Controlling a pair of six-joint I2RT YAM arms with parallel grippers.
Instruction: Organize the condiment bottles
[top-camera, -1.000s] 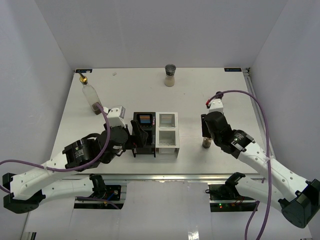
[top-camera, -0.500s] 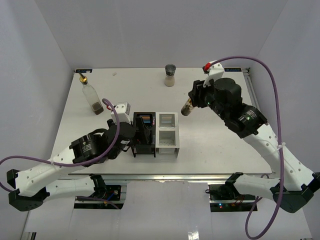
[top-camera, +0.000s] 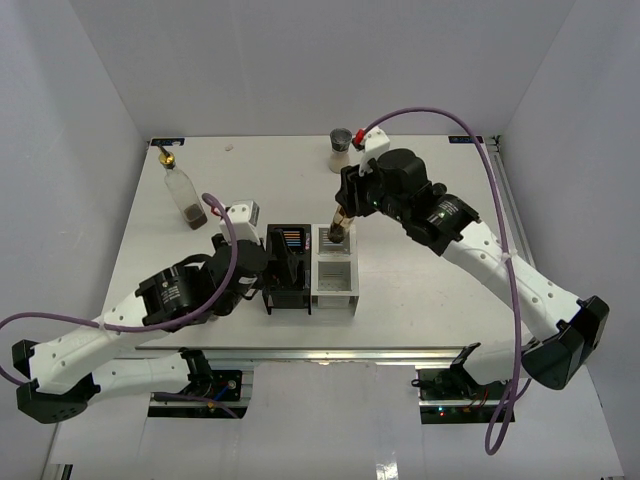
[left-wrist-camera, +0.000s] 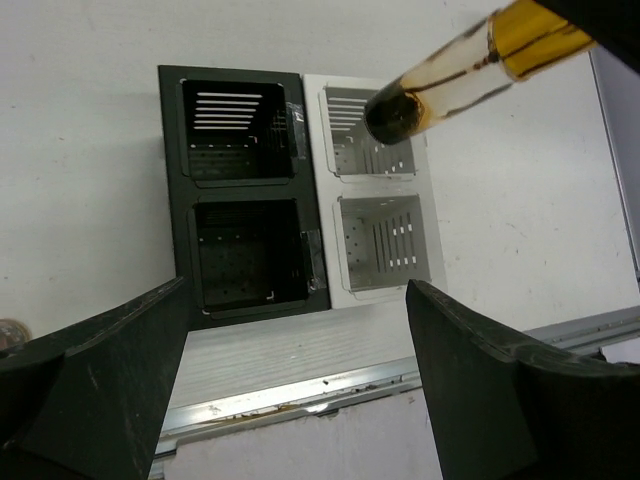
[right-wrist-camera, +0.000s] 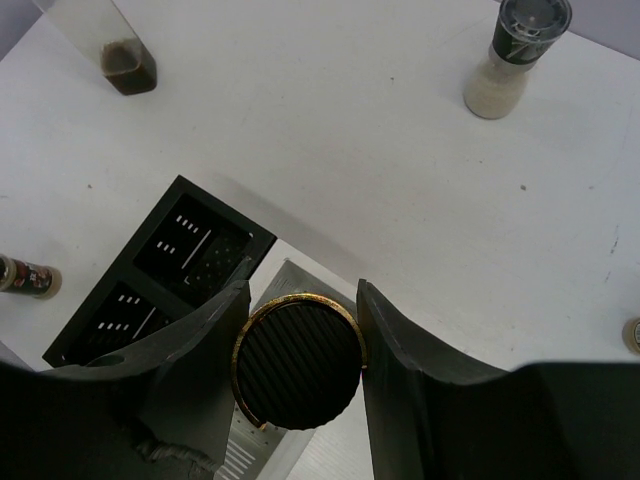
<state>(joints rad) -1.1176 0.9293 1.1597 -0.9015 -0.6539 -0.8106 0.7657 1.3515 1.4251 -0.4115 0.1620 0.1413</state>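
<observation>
My right gripper (top-camera: 342, 215) is shut on the black, gold-ringed cap (right-wrist-camera: 298, 365) of a gold-necked bottle (top-camera: 338, 232) with dark liquid. It holds the bottle tilted above the far white compartment of the rack (top-camera: 335, 285); the left wrist view shows the bottle (left-wrist-camera: 450, 70) over that compartment (left-wrist-camera: 372, 130). My left gripper (top-camera: 248, 275) is open and empty beside the black half of the rack (top-camera: 288, 290). A clear glass bottle with a gold pourer (top-camera: 180, 195) stands at the far left. A grey-lidded shaker (top-camera: 340, 150) stands at the back.
All rack compartments seen from the left wrist (left-wrist-camera: 250, 250) hold nothing. A small dark jar (right-wrist-camera: 25, 275) lies left of the black rack, hidden under my left arm in the top view. The table's metal front edge (left-wrist-camera: 300, 390) runs below the rack.
</observation>
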